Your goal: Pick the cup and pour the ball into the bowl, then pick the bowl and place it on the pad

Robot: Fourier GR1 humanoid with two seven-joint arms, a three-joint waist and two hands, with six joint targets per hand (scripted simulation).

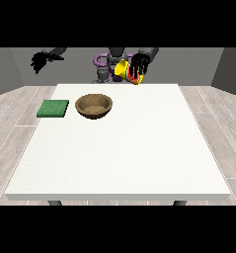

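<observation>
You are in the first step now: the yellow cup (125, 70) is already off the table, held up in the air by the hand at the view's right (138, 64), whose dark fingers are wrapped around the cup's side. The cup is tilted, with its mouth turned toward the view's right and downward. I cannot see the ball; it is probably inside the cup, but this view does not show it.

The brown wooden bowl (94, 105) stands on the white table (139, 148), lower and to the view's left of the cup, so the cup is not yet above it. The green pad (53, 108) lies flat just beside the bowl, on its left side in the view, and they do not touch.

The hand at the view's left (39, 61) hangs above and beyond the pad, holding nothing, with its fingers spread out and pointing down.

For the next move, you should bring the cup over the bowl's opening before you tip it more; otherwise the ball may fall on the table and roll away.
</observation>
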